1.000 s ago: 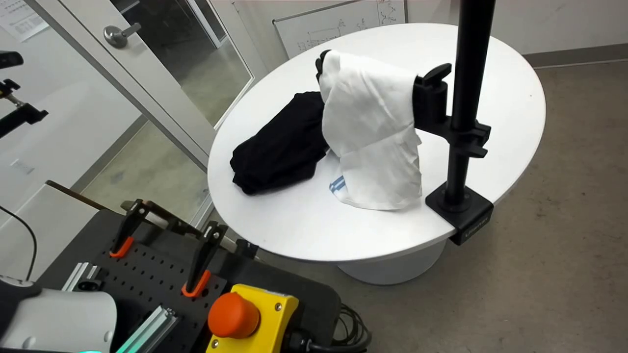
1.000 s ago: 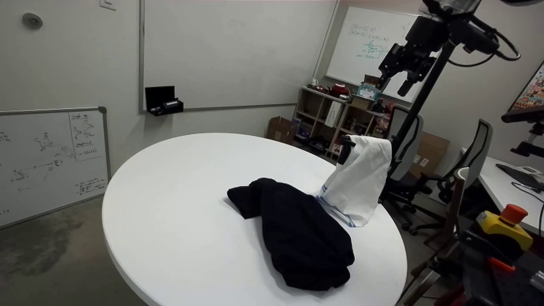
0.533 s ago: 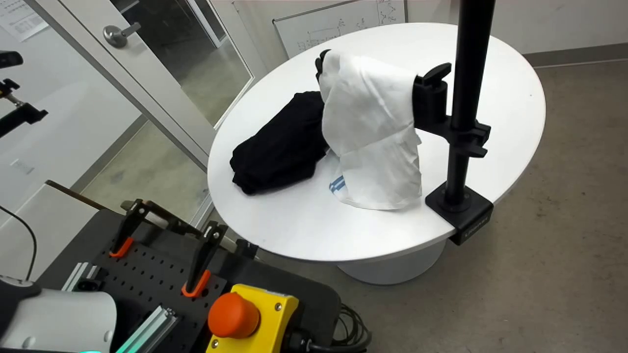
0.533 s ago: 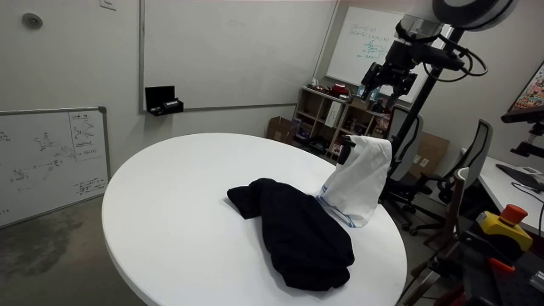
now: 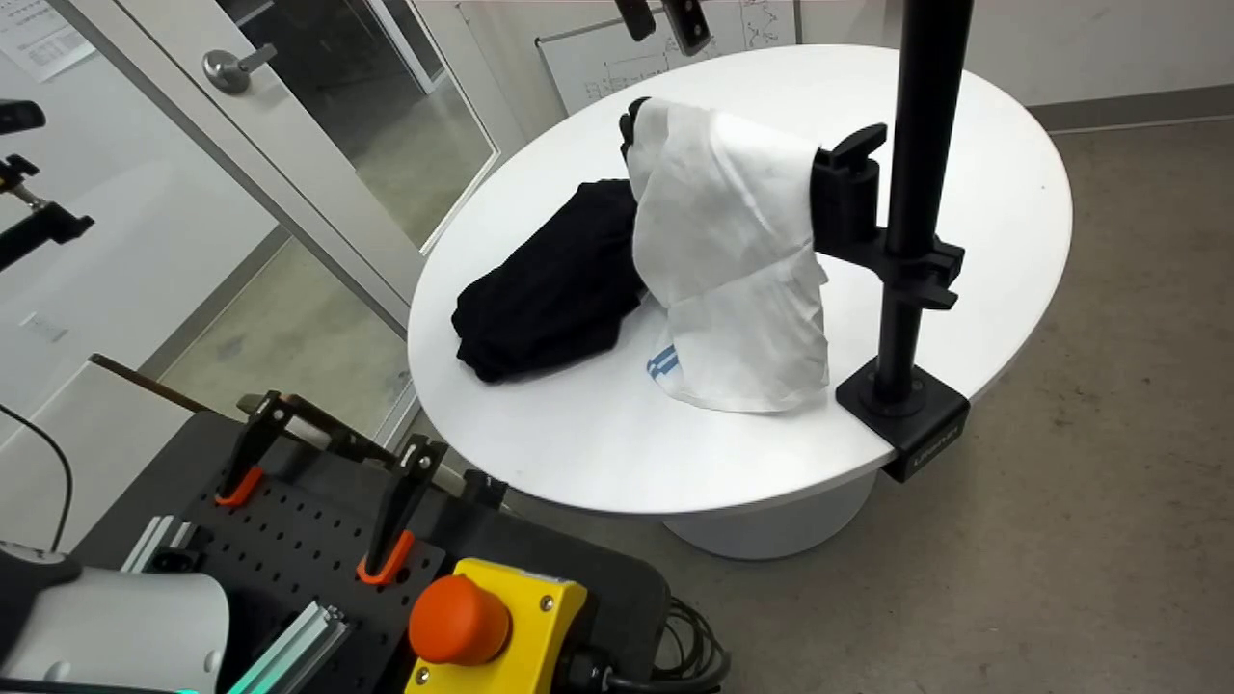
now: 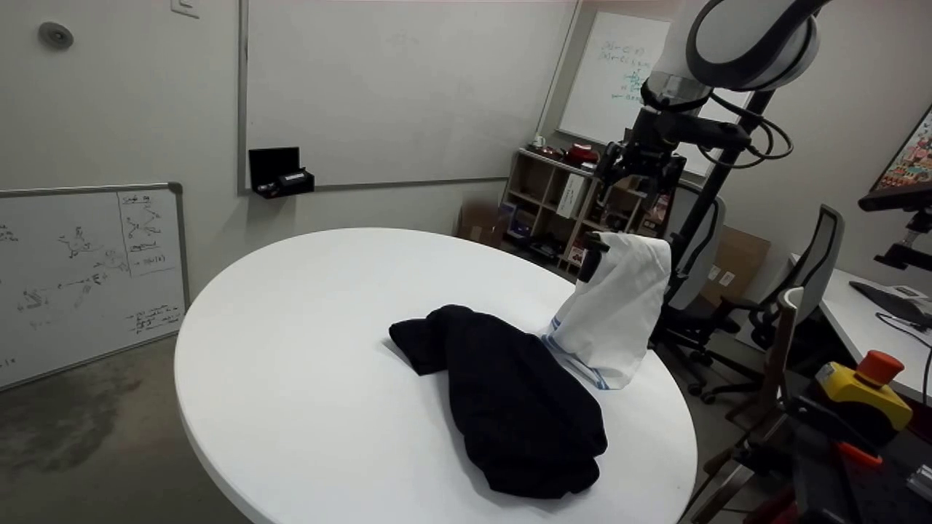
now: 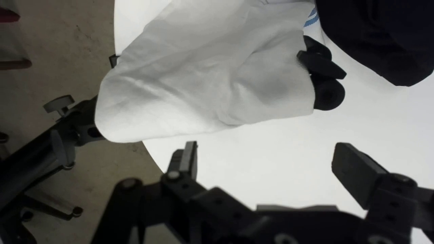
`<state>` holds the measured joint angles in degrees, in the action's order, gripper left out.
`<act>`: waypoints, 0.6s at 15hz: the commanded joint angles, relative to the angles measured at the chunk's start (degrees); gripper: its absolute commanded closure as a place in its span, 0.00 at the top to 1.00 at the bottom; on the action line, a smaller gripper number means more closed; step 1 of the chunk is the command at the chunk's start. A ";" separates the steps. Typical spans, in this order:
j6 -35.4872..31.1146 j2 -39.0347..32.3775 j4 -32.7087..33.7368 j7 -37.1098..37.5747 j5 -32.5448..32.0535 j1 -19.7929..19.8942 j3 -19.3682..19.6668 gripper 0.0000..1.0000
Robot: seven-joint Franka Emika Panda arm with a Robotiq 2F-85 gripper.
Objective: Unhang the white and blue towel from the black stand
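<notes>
At the edge of the round white table, the black stand has the white and blue towel draped on it, so nothing is unhung yet. Your gripper stands wide and empty near the towel, apart from it; grasp, lift and clearing all seem left to you.

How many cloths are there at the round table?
2: the white and blue towel hangs on the black stand, and the black cloth lies bunched on the round white table. Any underneath would be hidden.
</notes>
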<state>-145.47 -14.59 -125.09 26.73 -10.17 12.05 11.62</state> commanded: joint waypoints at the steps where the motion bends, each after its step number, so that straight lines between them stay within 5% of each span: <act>1: 0.88 -3.06 2.58 1.36 2.26 -2.21 1.67 1.00; 9: 1.44 -5.36 3.15 1.44 5.81 -3.53 2.73 1.00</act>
<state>-145.29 -18.66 -123.51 27.16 -5.83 9.87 13.22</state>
